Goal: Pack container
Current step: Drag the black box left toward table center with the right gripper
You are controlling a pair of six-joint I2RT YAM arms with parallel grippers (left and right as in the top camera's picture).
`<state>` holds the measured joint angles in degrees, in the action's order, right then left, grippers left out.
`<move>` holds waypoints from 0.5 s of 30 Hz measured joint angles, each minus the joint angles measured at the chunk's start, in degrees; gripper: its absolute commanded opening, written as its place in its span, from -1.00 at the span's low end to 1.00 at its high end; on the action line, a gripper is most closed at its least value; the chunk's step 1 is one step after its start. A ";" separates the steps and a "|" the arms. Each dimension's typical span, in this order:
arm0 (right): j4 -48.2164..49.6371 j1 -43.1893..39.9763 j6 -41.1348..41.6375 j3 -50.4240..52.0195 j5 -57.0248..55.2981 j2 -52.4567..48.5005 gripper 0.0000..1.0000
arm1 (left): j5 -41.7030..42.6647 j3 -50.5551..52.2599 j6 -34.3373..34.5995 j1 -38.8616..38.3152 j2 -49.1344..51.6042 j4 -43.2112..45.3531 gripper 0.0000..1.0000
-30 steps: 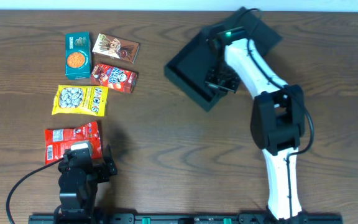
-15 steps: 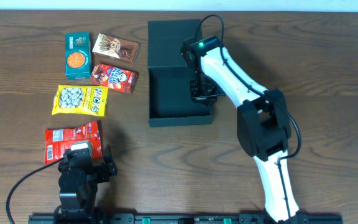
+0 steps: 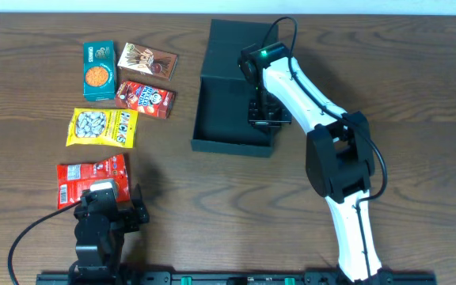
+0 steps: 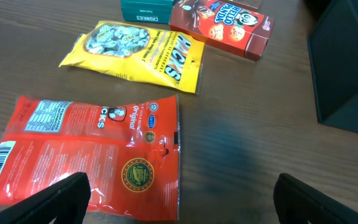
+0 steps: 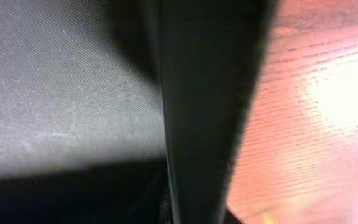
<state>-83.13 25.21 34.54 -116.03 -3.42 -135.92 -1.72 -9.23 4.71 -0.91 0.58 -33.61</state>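
Note:
The container (image 3: 224,111), a shallow black box, lies open at mid-table with its flap lid (image 3: 240,43) folded back on the far side. My right gripper (image 3: 266,111) reaches down over its right wall. In the right wrist view that wall (image 5: 204,112) runs straight down the middle, too close for the fingers to show. My left gripper (image 3: 108,202) rests at the near left, open with nothing between its fingers (image 4: 61,196). Just ahead of it lies a red snack packet (image 4: 86,149).
Left of the container lie a yellow packet (image 3: 101,127), a red cereal box (image 3: 145,98), a brown box (image 3: 147,62) and a small teal cookie box (image 3: 99,70). The red packet (image 3: 92,178) is nearest the left arm. Bare wood (image 3: 236,206) spreads in front of the container.
The right arm has swung the container from just right of centre, turned it square and set it down at mid-table, shifting it slightly right in the last half second. The left arm has not moved.

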 measured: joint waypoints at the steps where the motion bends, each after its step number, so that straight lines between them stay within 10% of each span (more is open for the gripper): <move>1: 0.00 0.00 0.35 0.00 0.02 0.00 -0.49 | 0.00 0.00 0.00 0.00 0.00 -0.02 0.90; 15: -0.15 -0.02 -1.14 0.31 -4.22 0.00 -0.71 | 0.00 0.00 0.00 0.00 0.00 -0.02 0.90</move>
<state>-83.29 25.19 33.41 -115.72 -7.64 -135.92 -1.72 -9.23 4.71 -0.91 0.58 -33.63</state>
